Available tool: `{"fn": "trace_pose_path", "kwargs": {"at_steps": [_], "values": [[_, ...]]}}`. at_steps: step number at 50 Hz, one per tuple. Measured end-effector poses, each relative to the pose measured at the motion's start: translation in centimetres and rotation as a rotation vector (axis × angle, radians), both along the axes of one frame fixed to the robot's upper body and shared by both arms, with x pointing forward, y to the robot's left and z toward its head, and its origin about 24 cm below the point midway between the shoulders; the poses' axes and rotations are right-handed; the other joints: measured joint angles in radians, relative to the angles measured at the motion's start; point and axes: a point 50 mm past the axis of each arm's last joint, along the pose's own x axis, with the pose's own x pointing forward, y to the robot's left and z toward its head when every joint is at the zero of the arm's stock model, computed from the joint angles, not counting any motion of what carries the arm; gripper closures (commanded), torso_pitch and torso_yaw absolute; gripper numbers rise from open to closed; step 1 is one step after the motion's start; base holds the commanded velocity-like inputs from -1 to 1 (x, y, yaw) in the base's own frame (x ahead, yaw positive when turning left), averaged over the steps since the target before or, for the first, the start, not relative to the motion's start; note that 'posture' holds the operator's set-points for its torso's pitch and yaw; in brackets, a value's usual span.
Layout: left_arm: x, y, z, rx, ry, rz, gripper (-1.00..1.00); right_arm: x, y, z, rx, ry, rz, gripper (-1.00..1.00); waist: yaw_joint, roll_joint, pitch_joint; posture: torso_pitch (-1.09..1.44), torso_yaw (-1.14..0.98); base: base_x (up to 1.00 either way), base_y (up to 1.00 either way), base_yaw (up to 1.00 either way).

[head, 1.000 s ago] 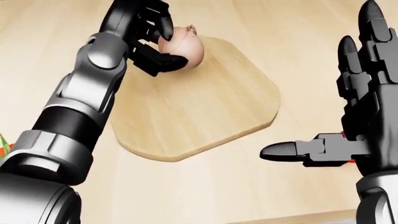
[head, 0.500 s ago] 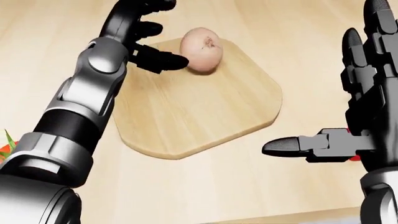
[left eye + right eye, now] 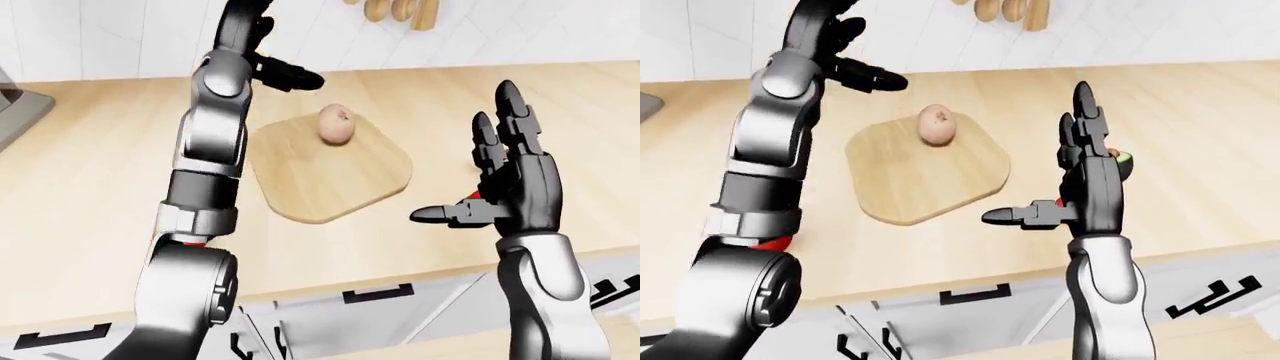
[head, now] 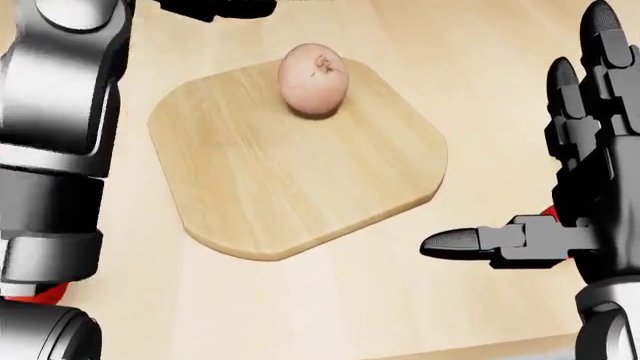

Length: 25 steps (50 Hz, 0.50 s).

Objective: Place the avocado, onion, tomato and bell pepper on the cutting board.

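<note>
The pinkish onion (image 4: 313,79) lies on the top part of the light wooden cutting board (image 4: 300,172), free of both hands. My left hand (image 3: 282,49) is open and raised above the board's upper left corner, thumb pointing right, clear of the onion. My right hand (image 3: 465,154) is open and empty to the right of the board, fingers up and thumb pointing left. A red and green vegetable (image 3: 1121,159) shows partly behind the right hand. Another red thing (image 4: 40,292) is mostly hidden behind my left arm. I cannot tell which vegetables they are.
The wooden counter (image 3: 90,187) ends at an edge near the bottom, with grey drawers and black handles (image 3: 375,294) below it. A grey appliance corner (image 3: 20,112) stands at the far left. Wooden utensils (image 3: 400,9) hang on the tiled wall.
My left hand has let go of the onion and risen up and away from the board. The onion now rests on the board. The right hand has barely moved.
</note>
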Motion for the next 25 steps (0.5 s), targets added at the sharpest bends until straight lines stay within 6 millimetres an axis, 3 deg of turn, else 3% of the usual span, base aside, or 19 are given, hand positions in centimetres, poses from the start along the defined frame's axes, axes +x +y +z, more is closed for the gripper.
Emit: {"fn": "trace_pose_path", "kwargs": {"at_steps": [4, 14, 17, 20, 23, 25], "values": [[-2.0, 1.4, 1.5, 0.003, -0.029, 0.034, -0.60, 0.0, -0.1, 0.0, 0.000, -0.002, -0.005, -1.00, -0.001, 0.005, 0.000, 0.00, 0.00, 0.00, 0.00, 0.00], [-8.5, 5.1, 1.0, 0.001, 0.021, 0.107, -0.66, 0.2, 0.1, 0.4, -0.007, -0.003, 0.005, -1.00, -0.004, 0.009, 0.015, 0.00, 0.00, 0.00, 0.00, 0.00], [-10.9, 6.6, 0.3, -0.022, 0.028, 0.149, -0.68, 0.4, 0.2, 0.5, -0.007, -0.002, 0.008, -1.00, -0.005, 0.011, 0.014, 0.00, 0.00, 0.00, 0.00, 0.00], [-13.2, 7.6, -1.3, -0.039, 0.060, 0.185, -0.82, 0.6, 0.4, 0.4, -0.008, -0.002, 0.013, -1.00, -0.004, 0.012, 0.012, 0.00, 0.00, 0.00, 0.00, 0.00], [-14.4, 8.5, -2.0, -0.045, 0.104, 0.216, -0.84, 0.7, 0.6, 0.3, -0.008, 0.002, 0.017, -1.00, 0.000, 0.008, 0.016, 0.00, 0.00, 0.00, 0.00, 0.00], [-15.2, 8.9, -2.0, -0.047, 0.113, 0.233, -0.96, 0.7, 0.6, 0.1, -0.006, 0.006, 0.020, -1.00, 0.001, 0.005, 0.017, 0.00, 0.00, 0.00, 0.00, 0.00]]}}
